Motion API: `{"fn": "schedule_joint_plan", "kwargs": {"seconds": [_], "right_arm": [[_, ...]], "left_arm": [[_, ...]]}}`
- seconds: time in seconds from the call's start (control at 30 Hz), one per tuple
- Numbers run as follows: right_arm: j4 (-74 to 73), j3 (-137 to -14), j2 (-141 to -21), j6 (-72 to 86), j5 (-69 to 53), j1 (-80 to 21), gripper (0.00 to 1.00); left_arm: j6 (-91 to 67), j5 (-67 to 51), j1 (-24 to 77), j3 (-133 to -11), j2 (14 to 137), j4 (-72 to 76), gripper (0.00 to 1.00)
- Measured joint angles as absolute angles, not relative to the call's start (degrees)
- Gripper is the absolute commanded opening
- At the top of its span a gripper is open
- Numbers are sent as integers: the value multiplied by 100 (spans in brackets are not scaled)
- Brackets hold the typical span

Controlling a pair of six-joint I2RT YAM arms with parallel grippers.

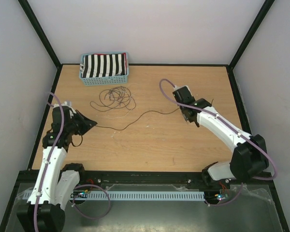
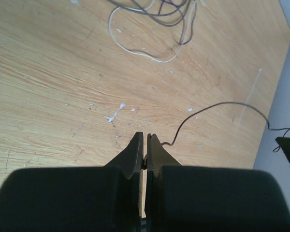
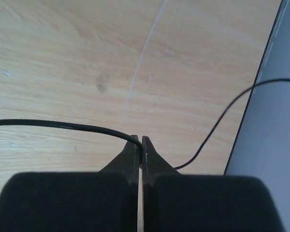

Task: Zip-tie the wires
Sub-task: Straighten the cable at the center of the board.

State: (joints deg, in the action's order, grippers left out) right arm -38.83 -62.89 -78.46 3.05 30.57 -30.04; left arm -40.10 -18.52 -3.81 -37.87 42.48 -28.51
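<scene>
At the near-left of the tabletop (image 1: 159, 145), around 8 o'clock in the top view, the left end effector (image 2: 145, 140) has its jaws pressed together. They appear to pinch one end of a black wire (image 3: 63, 125), which leaves the fingertips toward 2 o'clock in the wrist view. At about 3 o'clock, the right end effector (image 3: 140, 141) is clamped on the same strand, which enters the jaws from 9 o'clock and trails out toward the wall. Between them the strand sags in a loose wave above the wood. It looks very light, limp and springy, so it should curl back when released. Pinching close to the point to be bound should give more control than holding the ends. A pale thin strip (image 3: 144, 55) lies beyond the right fingers; I cannot tell if it is a zip tie or a scratch. Farther off, near 11 o'clock, the other wires (image 1: 117, 98) lie in a tangled coil, untied. Beyond them, at the far edge, a blue basket (image 1: 104, 79) holds a striped cloth (image 1: 104, 65).
</scene>
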Motion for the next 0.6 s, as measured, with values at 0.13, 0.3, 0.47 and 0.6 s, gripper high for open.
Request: {"fn": "schedule_joint_plan", "kwargs": {"seconds": [0.13,0.3,0.47,0.6], "right_arm": [[-3962,-5835,-8134,375,3159,-2845,1],[-4077,-5787,-8678,456,3395,-2810,3],[-4084,-5787,-9011,521,3465,-2770,0],[-4071,-5758,-9395,541,3479,-2759,0]], "left_arm": [[-4206,-1699,-298,-3358,4252,-2565,0],[-4224,-1188,-224,-3089,4287,-2318,0],[-4250,-867,-217,-2899,4595,-2080,0],[-4285,-718,-187,-2650,4858,-1883,0]]}}
